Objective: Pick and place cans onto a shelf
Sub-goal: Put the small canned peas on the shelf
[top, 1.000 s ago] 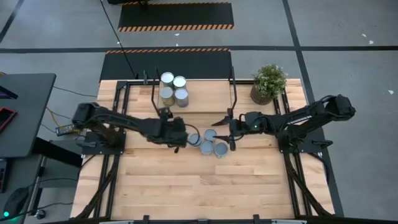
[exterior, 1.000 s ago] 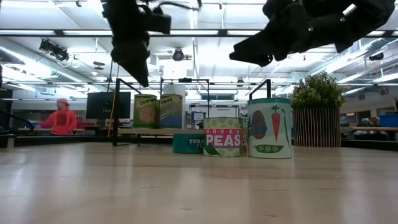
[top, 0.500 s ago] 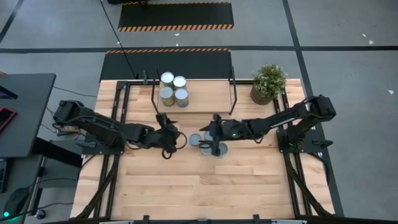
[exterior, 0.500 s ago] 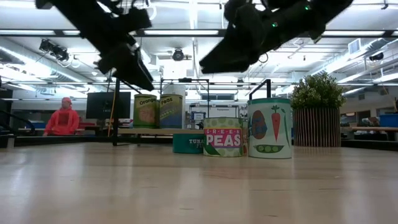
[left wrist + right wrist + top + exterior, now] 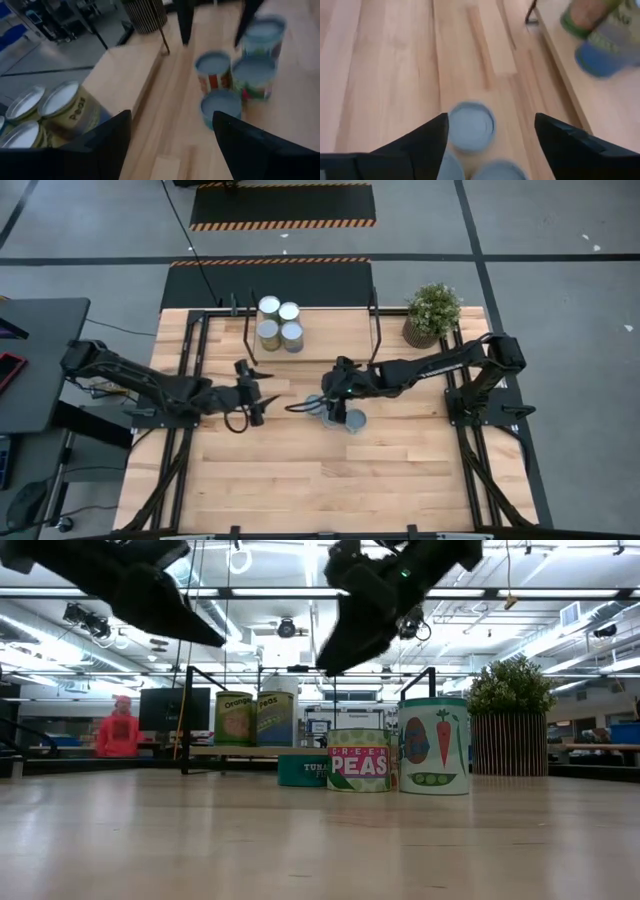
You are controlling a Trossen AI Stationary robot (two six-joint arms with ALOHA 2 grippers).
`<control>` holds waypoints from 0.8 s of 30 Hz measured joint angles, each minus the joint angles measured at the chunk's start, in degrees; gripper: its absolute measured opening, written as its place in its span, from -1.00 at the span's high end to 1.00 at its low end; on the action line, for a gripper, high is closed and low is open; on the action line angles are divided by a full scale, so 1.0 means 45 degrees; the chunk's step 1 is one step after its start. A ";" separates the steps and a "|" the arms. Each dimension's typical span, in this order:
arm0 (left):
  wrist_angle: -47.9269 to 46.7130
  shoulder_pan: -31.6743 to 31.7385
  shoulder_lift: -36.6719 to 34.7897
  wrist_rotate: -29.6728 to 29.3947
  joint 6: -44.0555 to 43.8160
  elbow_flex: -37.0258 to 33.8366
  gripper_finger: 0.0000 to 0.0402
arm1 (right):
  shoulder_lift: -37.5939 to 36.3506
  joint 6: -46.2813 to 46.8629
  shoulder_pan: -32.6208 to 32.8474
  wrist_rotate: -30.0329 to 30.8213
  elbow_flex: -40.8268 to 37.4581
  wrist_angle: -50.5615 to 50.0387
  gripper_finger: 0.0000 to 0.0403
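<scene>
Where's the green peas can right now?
In the low view the peas can stands on the table, between the short tuna can and the taller vegetable can, under the right gripper.

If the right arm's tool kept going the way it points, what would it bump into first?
Probably the short teal can with the silvery-grey round lid: it sits centred between the right tool's open fingers, ahead of the other cans, though depth is unclear.

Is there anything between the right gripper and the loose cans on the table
Nothing visible. The right gripper hangs open just above the cluster of loose cans, with only bare tabletop and can lids between its fingers in its wrist view. The left gripper is off to the side.
</scene>
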 joint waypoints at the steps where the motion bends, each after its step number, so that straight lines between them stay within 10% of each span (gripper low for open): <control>1: 0.0181 -0.0066 -0.0325 0.0026 -0.0119 -0.0200 -0.41 | 0.0049 -0.0009 0.0053 -0.0003 0.0268 -0.0430 -0.55; 24: 0.1318 -0.0257 -0.2472 0.0100 -0.3370 -0.1803 -0.41 | 0.3602 -0.1814 0.2369 0.0090 0.4386 -0.5297 -0.74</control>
